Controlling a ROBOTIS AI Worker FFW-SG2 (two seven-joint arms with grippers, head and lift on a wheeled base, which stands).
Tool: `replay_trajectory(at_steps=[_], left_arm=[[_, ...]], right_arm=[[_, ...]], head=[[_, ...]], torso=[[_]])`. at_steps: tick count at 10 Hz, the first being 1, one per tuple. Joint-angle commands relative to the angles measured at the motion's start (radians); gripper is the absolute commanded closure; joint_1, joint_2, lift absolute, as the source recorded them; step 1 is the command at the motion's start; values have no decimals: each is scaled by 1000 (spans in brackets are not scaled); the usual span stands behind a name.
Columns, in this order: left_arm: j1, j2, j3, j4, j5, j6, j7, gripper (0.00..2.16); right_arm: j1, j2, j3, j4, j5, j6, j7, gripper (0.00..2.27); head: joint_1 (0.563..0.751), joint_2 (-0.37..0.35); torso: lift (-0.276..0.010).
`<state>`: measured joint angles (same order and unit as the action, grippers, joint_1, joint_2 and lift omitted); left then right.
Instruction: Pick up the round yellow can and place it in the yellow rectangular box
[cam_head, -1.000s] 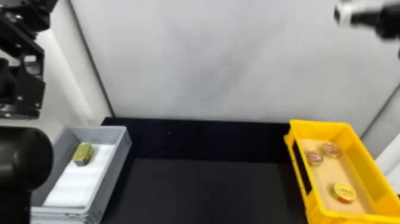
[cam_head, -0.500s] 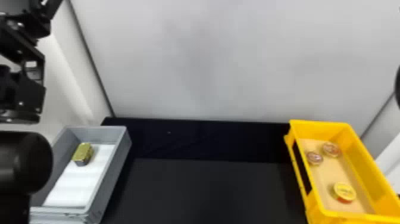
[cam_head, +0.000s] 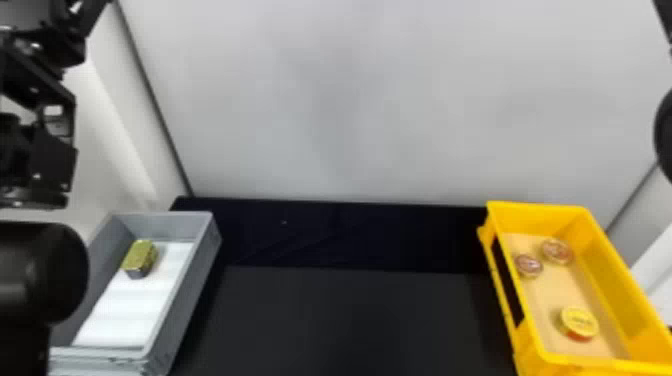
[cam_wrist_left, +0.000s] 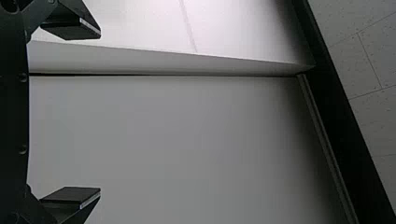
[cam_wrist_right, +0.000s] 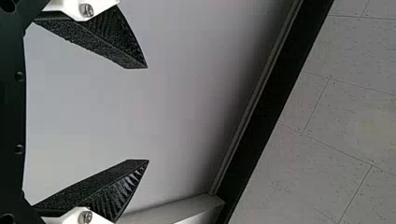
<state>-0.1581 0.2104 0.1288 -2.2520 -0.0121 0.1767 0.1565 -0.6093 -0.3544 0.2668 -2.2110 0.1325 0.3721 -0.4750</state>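
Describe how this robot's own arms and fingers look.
The left arm is black, with a smooth rounded housing and angular framework with a cut-out. What shows of the right arm is also black, with a rounded edge. The left fingers carry flat black pads with a pale edge strip. The right fingers are black, grainy, ridged wedges on white brackets with screws.

We seem to be in a lab or test booth: plain pale panels (cam_head: 350, 110) stand behind and beside our black bench (cam_head: 345, 320), with speckled ceiling tiles (cam_wrist_right: 341, 116) overhead.
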Motion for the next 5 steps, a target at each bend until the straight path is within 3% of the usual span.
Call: replay_trajectory(at_steps=[1,5], left_arm=[[3,1,2,3,0,-5,0,98],[5,0,2,3,8,0,-5,93]], right_arm=[[-1,2,0,-1,-24,-2,-4,55],[-13,35,-29,-30,-63,96,9,-2]], head=[[663,54],[663,54]], torso=[[-2],[-2]])
